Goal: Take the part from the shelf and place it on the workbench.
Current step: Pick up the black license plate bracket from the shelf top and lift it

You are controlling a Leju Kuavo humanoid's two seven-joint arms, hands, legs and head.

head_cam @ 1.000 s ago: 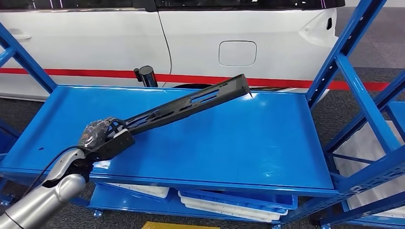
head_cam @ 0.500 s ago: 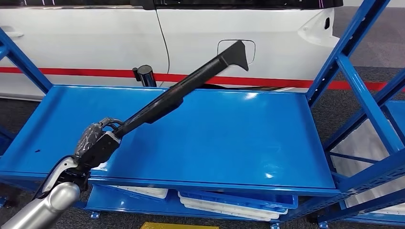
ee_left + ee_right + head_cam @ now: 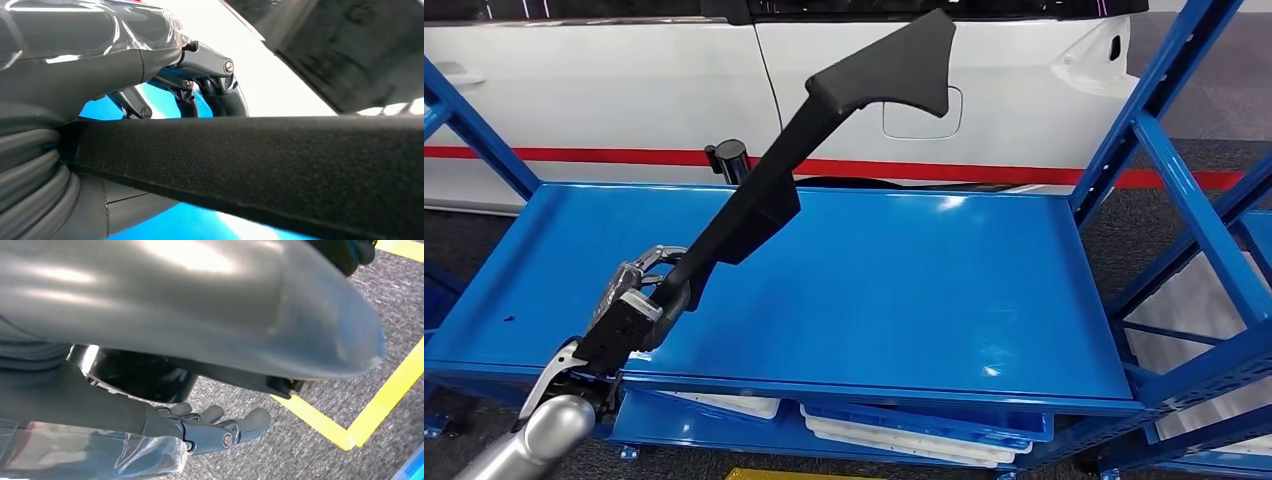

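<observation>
The left hand [image 3: 639, 300] grips the narrow end of the long black trim part [image 3: 794, 170], fingers [image 3: 220, 95] wrapped over its textured bar, and the part angles steeply up toward one o'clock, clear of the blue shelf [image 3: 904, 290]. Its wide flared tip sits high at twelve o'clock, in front of the white car [image 3: 604, 90]. The right hand [image 3: 220, 427] hangs over grey floor, fingers loosely extended, holding nothing. The risk, as I judge it: a long lever held at one end may twist in the grasp, or the tip may clip the shelf upright [image 3: 1164, 90] or the car on the turn toward the counter.
</observation>
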